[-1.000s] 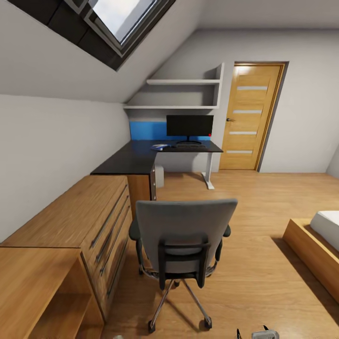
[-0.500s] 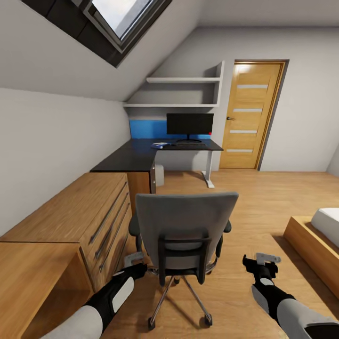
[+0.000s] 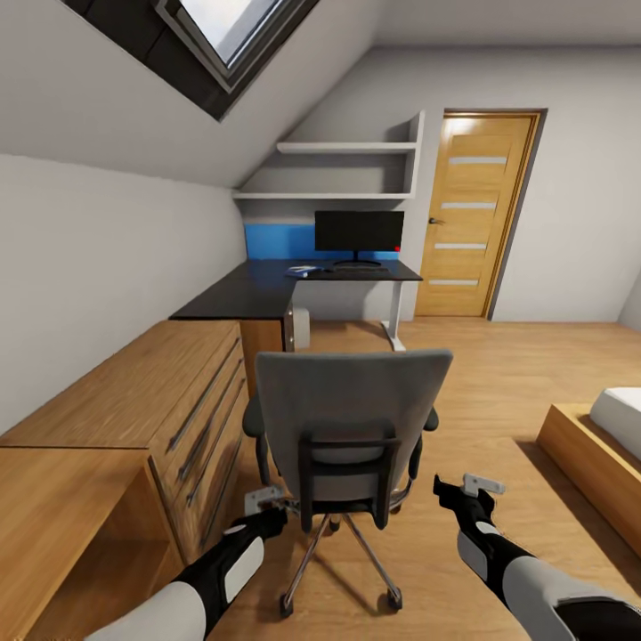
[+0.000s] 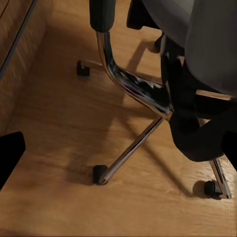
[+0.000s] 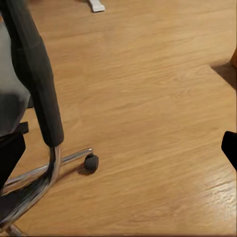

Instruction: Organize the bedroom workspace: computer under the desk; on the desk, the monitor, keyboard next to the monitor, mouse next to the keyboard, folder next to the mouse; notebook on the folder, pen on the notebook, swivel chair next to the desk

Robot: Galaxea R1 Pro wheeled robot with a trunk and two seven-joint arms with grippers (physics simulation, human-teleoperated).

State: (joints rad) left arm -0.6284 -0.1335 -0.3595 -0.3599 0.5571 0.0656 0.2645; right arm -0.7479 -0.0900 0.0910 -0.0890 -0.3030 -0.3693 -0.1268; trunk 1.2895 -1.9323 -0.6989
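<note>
- you are facing the back of the grey office swivel chair with black armrests and chrome star base [image 3: 349, 418]; it is standing between your two arms, directly ahead, with the tall back turned toward you.
- your left gripper [image 3: 264, 500] is sitting low beside the chair's left side, near the chrome frame under the seat; your right gripper [image 3: 476, 488] is hanging a little apart from the chair's right armrest. the left one is looking nearer to the chair.
- in the left wrist view the chrome armrest support [image 4: 129, 81] and a castor [image 4: 99, 174] are lying just ahead of the fingers; in the right wrist view the black armrest [image 5: 40, 89] is standing off to one side.
- both pairs of fingers are looking spread apart and are grasping nothing.
- the large black l-shaped desk [image 3: 249, 298] is lying well beyond the chair, carrying the wide black monitor [image 3: 359, 233], so you are likely needing to push the chair forward toward it.
- what is lying on the seat is hidden by the back.
</note>
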